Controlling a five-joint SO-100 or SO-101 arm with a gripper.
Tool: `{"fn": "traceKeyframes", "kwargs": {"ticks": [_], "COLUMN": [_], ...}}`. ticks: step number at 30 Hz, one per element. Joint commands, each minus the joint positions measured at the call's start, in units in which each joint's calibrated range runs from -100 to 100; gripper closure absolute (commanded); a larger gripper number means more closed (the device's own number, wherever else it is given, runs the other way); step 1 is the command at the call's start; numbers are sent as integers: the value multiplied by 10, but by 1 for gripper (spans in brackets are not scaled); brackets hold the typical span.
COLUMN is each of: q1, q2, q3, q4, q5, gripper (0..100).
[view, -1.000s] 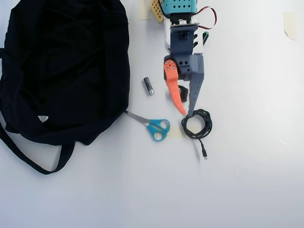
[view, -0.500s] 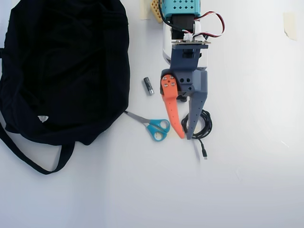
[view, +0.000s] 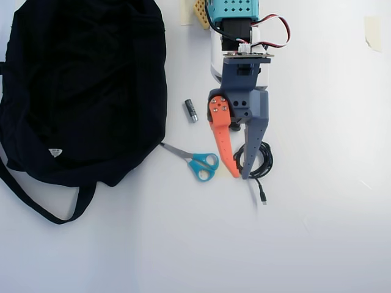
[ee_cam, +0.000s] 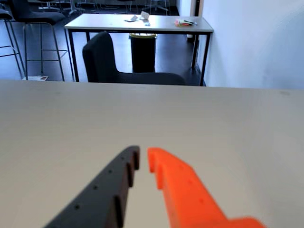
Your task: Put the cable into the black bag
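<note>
Two fingers, one orange and one grey, form the gripper (view: 240, 176), which hangs over the left side of the cable (view: 261, 160) in the overhead view. The tips are close together with only a narrow gap; the wrist view shows the gripper (ee_cam: 143, 159) with nothing between them. The coil lies on the white table (view: 330, 232), right of the blue-handled scissors (view: 198, 163). The black bag (view: 79, 91) sits far left, well apart, a small battery (view: 190, 110) between.
</note>
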Motion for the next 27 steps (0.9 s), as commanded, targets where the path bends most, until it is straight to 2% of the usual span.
{"fn": "traceKeyframes", "kwargs": {"ticks": [1, 4, 16, 20, 27], "q1": [-2, -4, -22, -22, -26], "q2": [-18, -19, -144, -160, -148], "q3": [-34, -35, -36, -36, -27], "q4": [5, 56, 546, 652, 765], "q5": [3, 0, 2, 3, 3], "gripper": [98, 98, 98, 98, 98]}}
